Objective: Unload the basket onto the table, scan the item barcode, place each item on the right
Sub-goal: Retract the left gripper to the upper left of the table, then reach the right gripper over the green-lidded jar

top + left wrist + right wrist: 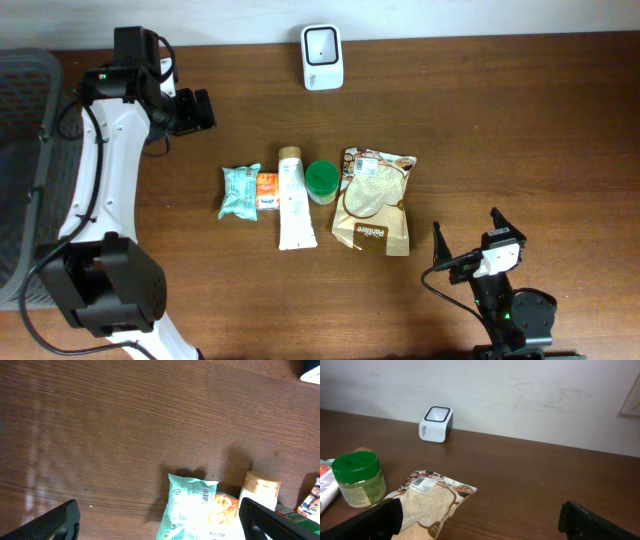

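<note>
Several items lie in a row mid-table: a teal packet (239,191), an orange packet (267,190), a white tube (294,200), a green-lidded jar (321,181) and a brown pouch (374,200). The white scanner (322,56) stands at the back edge. My left gripper (197,110) hovers open, back left of the row. In its wrist view the teal packet (187,507) lies between the fingers (55,522), with a barcode (206,494) facing up. My right gripper (466,222) is open at the front right, holding nothing; its view shows the pouch (427,500), jar (359,479) and scanner (435,424).
A grey bin stands at the table's left edge. A pale wall (520,395) rises right behind the scanner. Bare wood (520,120) stretches to the right of the items.
</note>
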